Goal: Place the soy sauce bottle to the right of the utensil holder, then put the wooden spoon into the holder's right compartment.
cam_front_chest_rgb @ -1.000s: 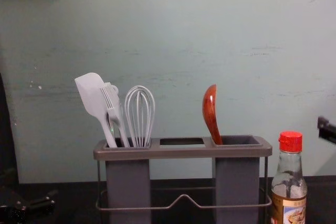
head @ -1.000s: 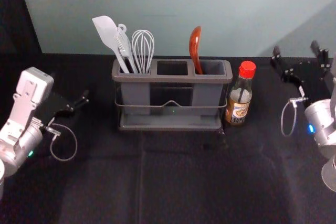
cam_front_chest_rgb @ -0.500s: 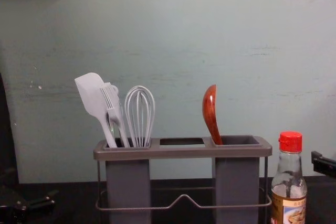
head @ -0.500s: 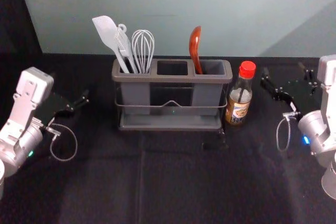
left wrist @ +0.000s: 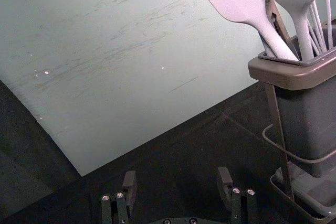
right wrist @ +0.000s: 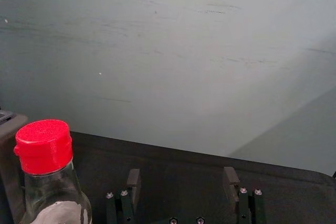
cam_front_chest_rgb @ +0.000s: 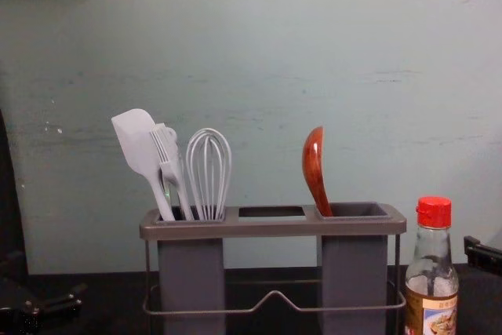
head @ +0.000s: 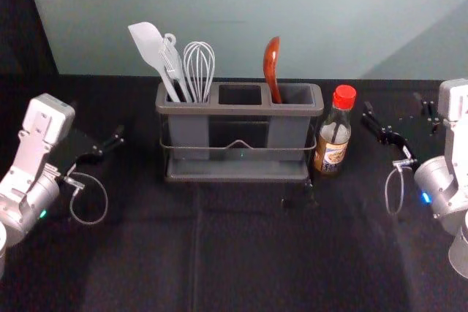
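The utensil holder [head: 240, 107] sits mid-view, and, taking 12 o'clock as straight away from the robot in the head view, everything reads off it. The right gripper [right wrist: 182, 174] hangs out at 3 o'clock from the holder, beyond the bottle; its 2 fingers are spread with nothing between them. The left gripper [left wrist: 177, 176] is parked at 9 o'clock, likewise released and empty.

The soy sauce bottle [head: 333, 144] is the key relation: it stands upright just beside the holder at 3 o'clock, and from the right claw's tips it lies at about 8 o'clock, near but apart. The right arm is the nearer of the 2. The wooden spoon [head: 271, 63] stands bowl up in the right compartment [head: 298, 94], its long axis steep and, in the chest view, tipping toward 11 o'clock. Both placements look done, so the coming move is probably only to take the right arm clear; a swing toward 8 o'clock would risk knocking the bottle.

Against the frame 1.0 s ago, the holder, the left arm, the bottle and the spoon match. The right gripper differs: in the head view it sits shifted toward 7 o'clock, and in the chest view its fingertip shows lower, level with the bottle's neck.
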Tool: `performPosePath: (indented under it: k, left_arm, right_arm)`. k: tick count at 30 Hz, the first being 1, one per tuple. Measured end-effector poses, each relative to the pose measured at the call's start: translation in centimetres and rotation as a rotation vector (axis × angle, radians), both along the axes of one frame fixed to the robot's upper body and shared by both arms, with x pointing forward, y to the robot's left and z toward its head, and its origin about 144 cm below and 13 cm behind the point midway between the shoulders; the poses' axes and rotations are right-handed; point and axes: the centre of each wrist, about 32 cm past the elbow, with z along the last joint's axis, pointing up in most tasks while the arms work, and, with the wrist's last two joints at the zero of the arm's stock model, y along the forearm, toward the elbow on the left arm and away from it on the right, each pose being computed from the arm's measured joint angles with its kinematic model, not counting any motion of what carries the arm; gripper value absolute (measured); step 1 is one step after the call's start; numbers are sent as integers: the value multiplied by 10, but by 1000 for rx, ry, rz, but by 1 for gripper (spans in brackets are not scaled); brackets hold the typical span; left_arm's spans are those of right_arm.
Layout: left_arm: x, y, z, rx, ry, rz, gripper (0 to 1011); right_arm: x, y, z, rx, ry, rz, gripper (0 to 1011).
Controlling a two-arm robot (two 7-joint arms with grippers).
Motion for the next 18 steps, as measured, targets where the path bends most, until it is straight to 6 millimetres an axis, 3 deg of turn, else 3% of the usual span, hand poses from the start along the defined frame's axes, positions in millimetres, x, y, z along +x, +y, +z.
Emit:
performPosePath:
  k: [18]
  left_arm:
    - [0,0,0,0,0,0,1005]
  right_arm:
    - [0,0,0,1,0,-1,1002]
